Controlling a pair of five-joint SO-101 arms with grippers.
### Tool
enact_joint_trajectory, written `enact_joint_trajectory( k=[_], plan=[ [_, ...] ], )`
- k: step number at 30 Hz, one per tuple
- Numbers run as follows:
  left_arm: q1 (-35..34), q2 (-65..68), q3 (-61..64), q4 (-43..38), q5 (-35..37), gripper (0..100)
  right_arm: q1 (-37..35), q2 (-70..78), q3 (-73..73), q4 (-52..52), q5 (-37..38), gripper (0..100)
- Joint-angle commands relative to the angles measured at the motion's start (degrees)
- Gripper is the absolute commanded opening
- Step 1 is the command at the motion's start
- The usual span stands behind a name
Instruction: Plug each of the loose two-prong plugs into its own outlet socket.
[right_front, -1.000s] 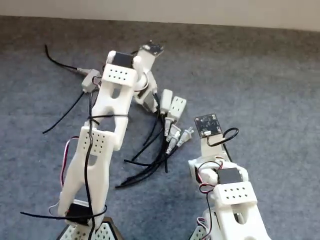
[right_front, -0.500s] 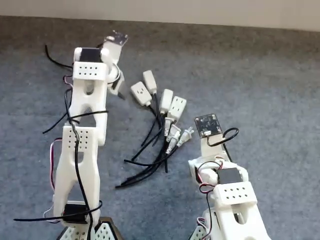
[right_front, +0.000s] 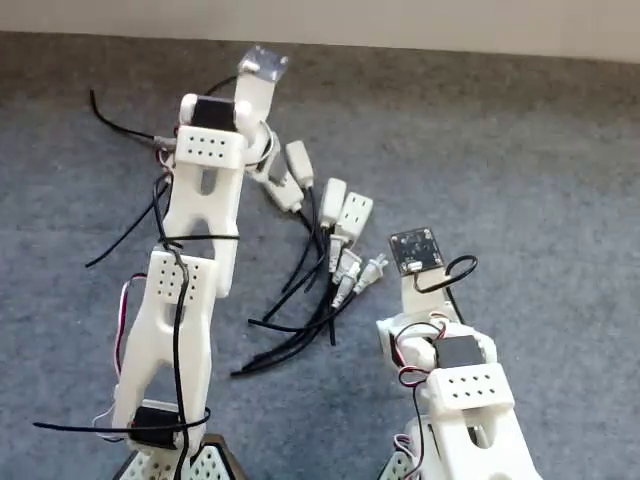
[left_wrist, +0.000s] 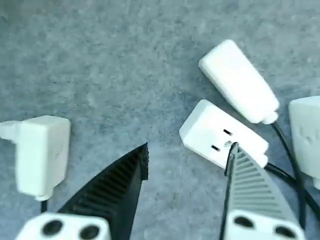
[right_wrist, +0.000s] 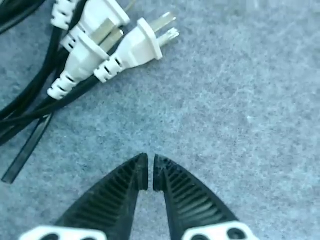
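Observation:
Several white outlet sockets lie on the grey carpet, each on a black cord. One two-slot socket (left_wrist: 216, 134) (right_front: 283, 190) lies just off my left gripper's grey fingertip (left_wrist: 234, 152). A rounded socket (left_wrist: 240, 80) (right_front: 299, 158) lies beyond it, and two more (right_front: 331, 197) (right_front: 355, 212) sit further right. My left gripper (left_wrist: 187, 152) is open just above the carpet with nothing in it. Loose two-prong plugs (right_wrist: 142, 40) (right_front: 372, 268) lie bunched ahead of my right gripper (right_wrist: 150, 167), which is shut and empty.
Another white socket block (left_wrist: 42, 152) lies on the other side of the left gripper's black finger. Black cords (right_front: 290, 330) fan out across the carpet between the two arms. A thin black cable (right_front: 120, 125) trails at the far left.
The left arm swung away to the left, uncovering two sockets, then came partway back toward them. The right arm and the plugs have not moved.

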Motion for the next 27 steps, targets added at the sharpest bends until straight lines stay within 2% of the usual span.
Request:
enact_joint_trajectory(
  k=[1, 10, 15, 22, 27],
  plan=[
    [0.84, 3.03, -0.66, -1.41, 0.35, 26, 0.66, -1.10, -0.31, -0.75, 0.35, 3.3],
    [0.84, 6.02, -0.75, -2.90, 0.26, 27, 0.66, -1.19, -0.31, -0.75, 0.35, 3.3],
    [1.54, 3.47, -0.31, -2.64, 1.05, 37, 0.66, -1.19, -0.31, -0.75, 0.35, 3.3],
    [2.59, 1.63, -0.66, -0.79, 11.43, 32, 0.66, -1.19, -0.31, -0.75, 0.35, 3.3],
    [3.12, -0.92, -0.66, 1.32, 13.27, 31, 0.66, -1.19, -0.31, -0.75, 0.35, 3.3]
  ],
)
